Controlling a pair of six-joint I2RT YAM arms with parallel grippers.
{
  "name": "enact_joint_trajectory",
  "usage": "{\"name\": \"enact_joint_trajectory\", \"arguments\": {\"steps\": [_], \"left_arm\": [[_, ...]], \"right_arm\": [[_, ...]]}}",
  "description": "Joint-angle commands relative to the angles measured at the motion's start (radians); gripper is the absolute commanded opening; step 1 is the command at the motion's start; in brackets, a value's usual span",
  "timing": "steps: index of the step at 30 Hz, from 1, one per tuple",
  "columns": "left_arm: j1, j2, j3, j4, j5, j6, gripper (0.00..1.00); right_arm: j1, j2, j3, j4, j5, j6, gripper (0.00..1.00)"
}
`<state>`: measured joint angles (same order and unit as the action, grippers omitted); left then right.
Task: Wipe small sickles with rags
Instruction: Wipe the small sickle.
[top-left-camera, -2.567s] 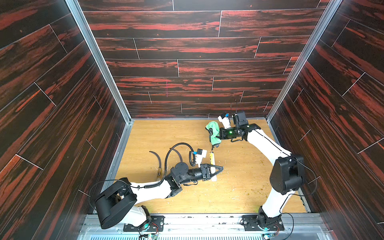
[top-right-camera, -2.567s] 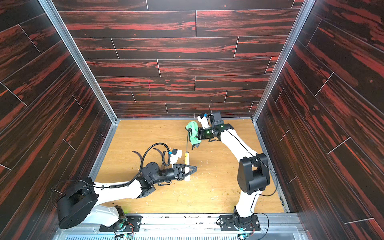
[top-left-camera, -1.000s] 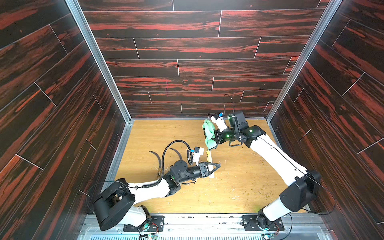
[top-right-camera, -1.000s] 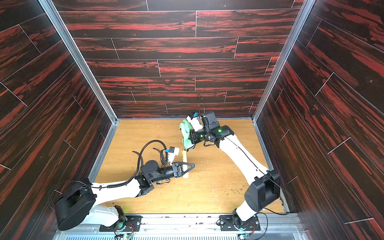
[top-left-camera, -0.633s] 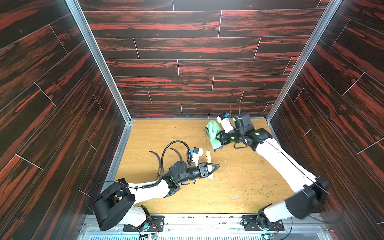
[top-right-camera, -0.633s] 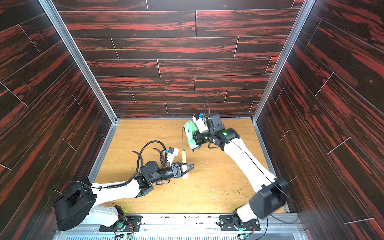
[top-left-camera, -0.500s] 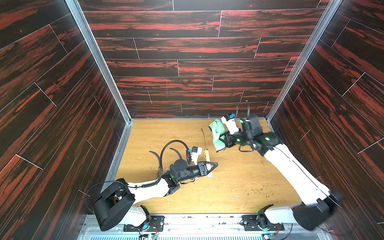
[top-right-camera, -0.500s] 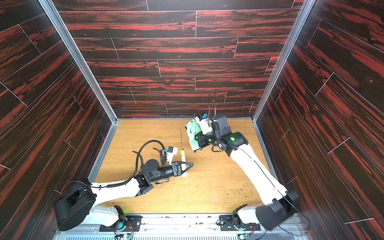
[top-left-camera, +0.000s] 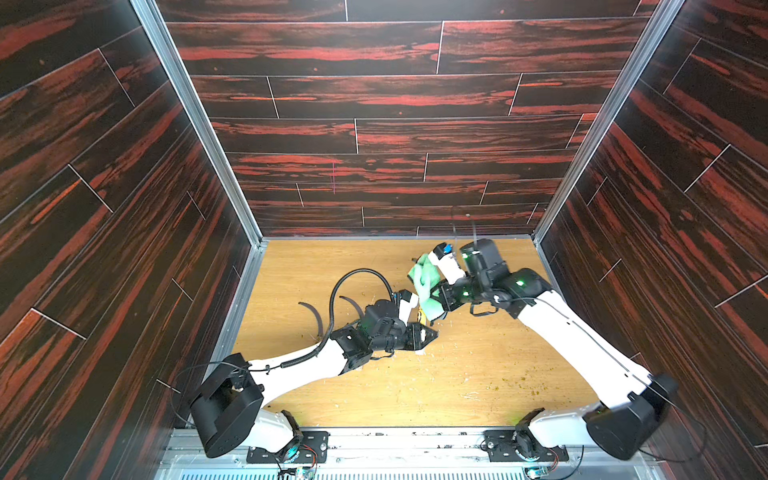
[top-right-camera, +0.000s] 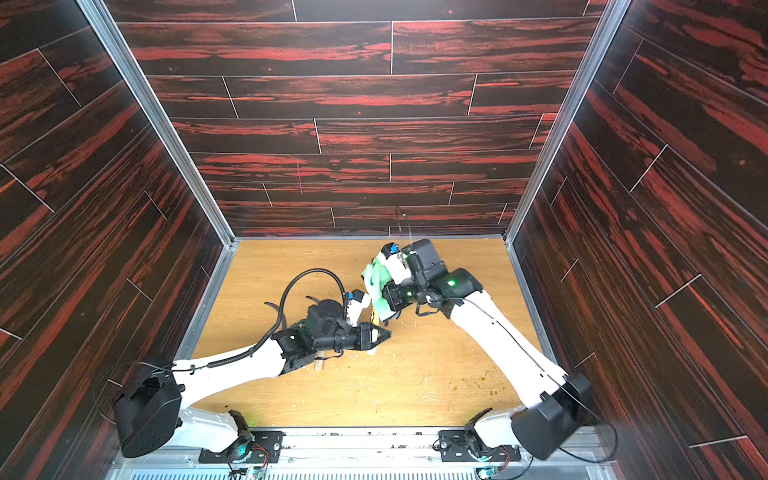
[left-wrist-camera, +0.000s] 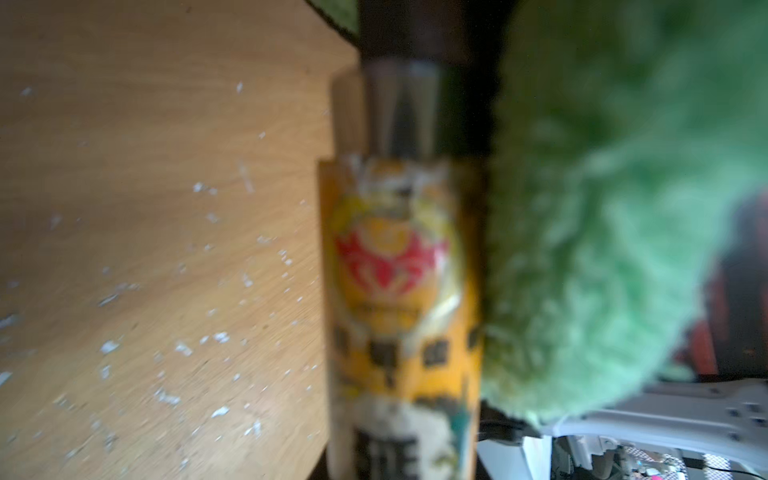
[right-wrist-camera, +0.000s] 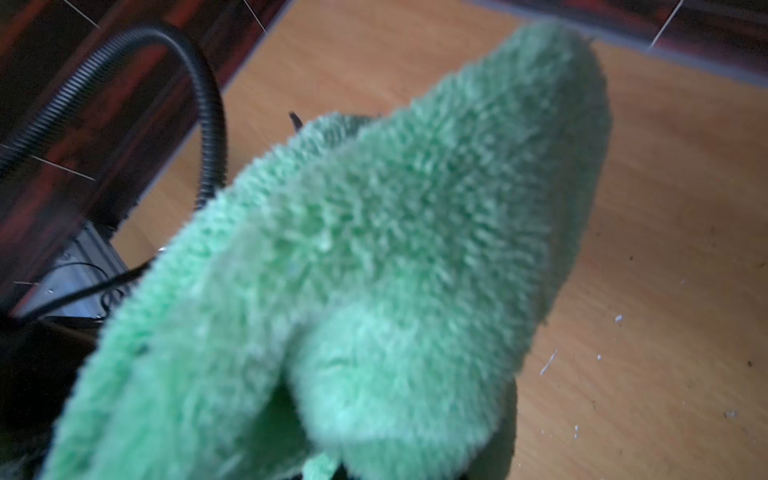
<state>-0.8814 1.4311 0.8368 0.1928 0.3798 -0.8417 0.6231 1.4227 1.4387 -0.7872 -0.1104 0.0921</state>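
Findings at the bench (top-left-camera: 478, 382): we noted the left claw (top-left-camera: 428, 334) pressed together on the pale handle of the labelled sickle (top-left-camera: 420, 319), near the middle of the surface. In the left wrist view its yellow-black band (left-wrist-camera: 399, 324) showed blurred, with a dark neck running on beyond it. We recorded the right claw (top-left-camera: 437, 302) pinching the rag (top-left-camera: 424, 276), a green fluffy cloth that hung folded and filled most of the right wrist view. The rag lay against the side of the handle, just past the left claw's tips, and hid the blade in both top views. Two further tools lay on the bench beside the left arm. These were the outer sickle (top-left-camera: 314, 318), nearer the side wall, and the inner sickle (top-left-camera: 354, 304) just beside it. Their curved blades showed, with the handles mostly under the arm. Pale flecks (left-wrist-camera: 178, 349) dotted the wood.
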Motion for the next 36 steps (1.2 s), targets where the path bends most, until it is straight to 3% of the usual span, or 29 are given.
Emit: {"name": "enact_joint_trajectory", "arguments": {"steps": [1,6,11,19,36], "left_arm": [[-0.032,-0.004,0.068,-0.127,0.004,0.128,0.00],[-0.053,-0.040,0.091,-0.270,-0.025,0.251,0.00],[-0.059,-0.129,0.051,-0.289,-0.031,0.281,0.00],[-0.075,-0.270,0.010,-0.295,0.000,0.289,0.00],[-0.101,-0.341,0.050,-0.325,0.026,0.317,0.00]], "right_arm": [[0.014,0.047,0.018,-0.020,0.009,-0.021,0.00],[0.013,0.117,0.046,-0.029,0.039,-0.038,0.00],[0.007,0.164,0.050,0.004,0.053,-0.041,0.00],[-0.029,0.205,0.091,0.058,-0.012,-0.056,0.00],[-0.083,0.360,0.195,0.100,-0.217,-0.151,0.00]]}}
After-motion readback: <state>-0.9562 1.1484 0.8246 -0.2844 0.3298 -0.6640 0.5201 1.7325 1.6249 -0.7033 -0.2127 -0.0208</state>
